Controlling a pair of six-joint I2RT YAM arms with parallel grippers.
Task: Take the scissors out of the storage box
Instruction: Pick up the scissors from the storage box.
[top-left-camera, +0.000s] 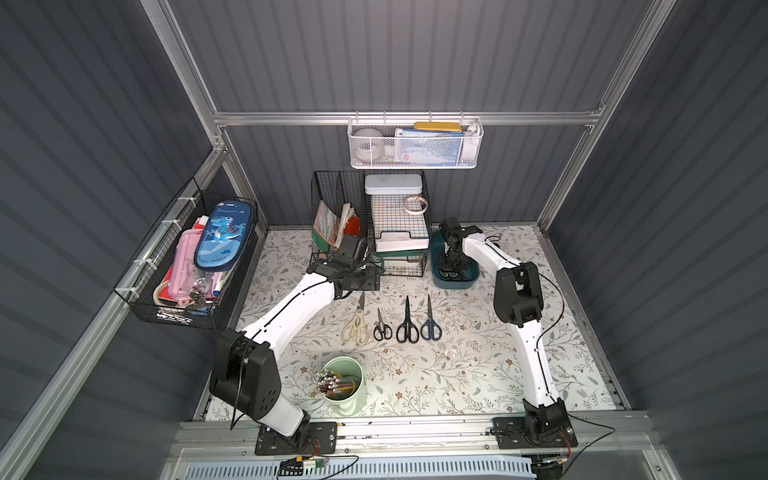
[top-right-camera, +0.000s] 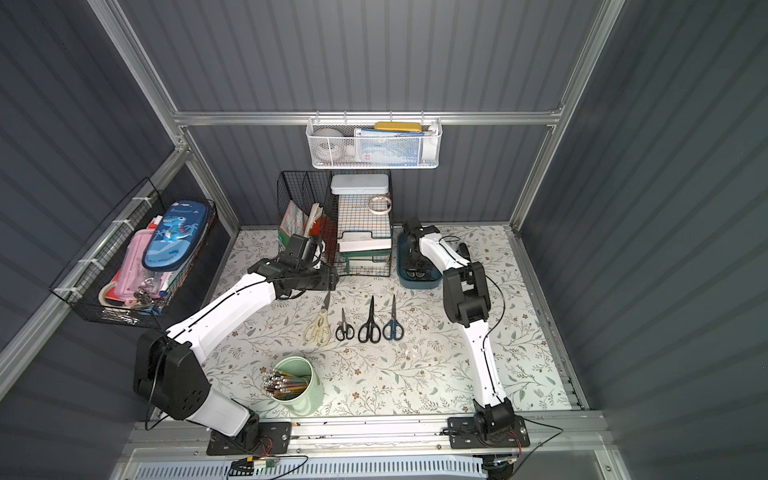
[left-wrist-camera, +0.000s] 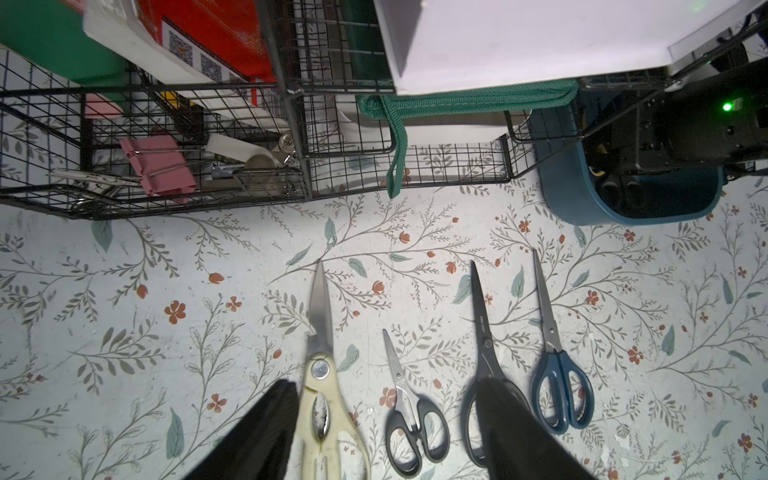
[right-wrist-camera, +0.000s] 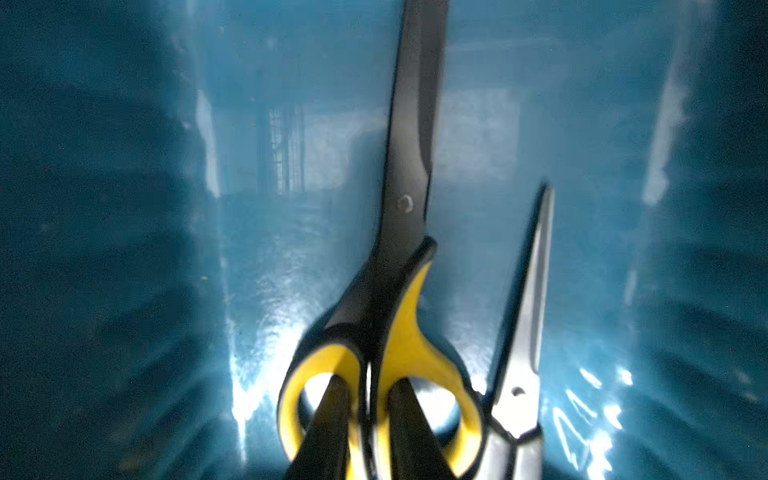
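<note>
One through each loop, my right fingers (right-wrist-camera: 332, 424) pinch the yellow-and-black-handled scissors (right-wrist-camera: 403, 316) in the teal plastic tub (right-wrist-camera: 124, 208) for a secure lift (left fingers (left-wrist-camera: 257, 436) hang released).

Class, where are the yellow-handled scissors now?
Right wrist view: the yellow-handled scissors lie inside the storage box, beside a silver-bladed pair, right gripper pinching their handles.
</note>
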